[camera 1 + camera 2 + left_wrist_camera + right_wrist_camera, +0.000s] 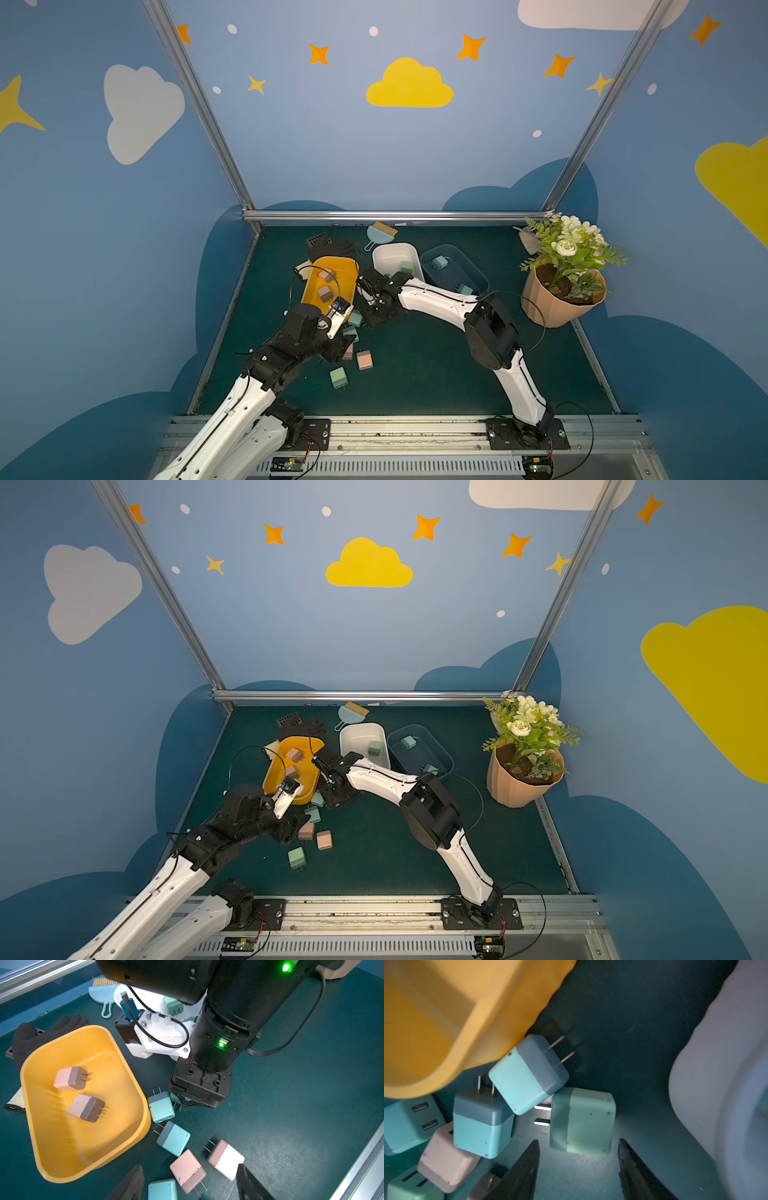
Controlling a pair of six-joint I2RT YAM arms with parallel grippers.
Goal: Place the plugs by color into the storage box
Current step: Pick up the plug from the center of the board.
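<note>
Pastel plugs lie loose on the green mat beside the yellow bin (345,270), which holds two pink plugs (71,1078). In the white bin (390,253) lies a green plug (407,268), and the dark blue bin (453,272) holds two bluish ones (439,262). My left gripper (190,1167) hangs open over a loose pink plug (188,1169), with another pink plug (225,1159) by one finger. Open too, my right gripper (579,1141) is low over the mat, a mint-green plug (582,1122) just ahead of its fingertips. Blue plugs (527,1074) lean against the yellow bin.
A potted flower plant (557,299) stands at the right. A black glove (332,248), a black grid piece (318,240) and a small blue dustpan with brush (380,235) lie behind the bins. The two wrists are close together near the loose plugs.
</note>
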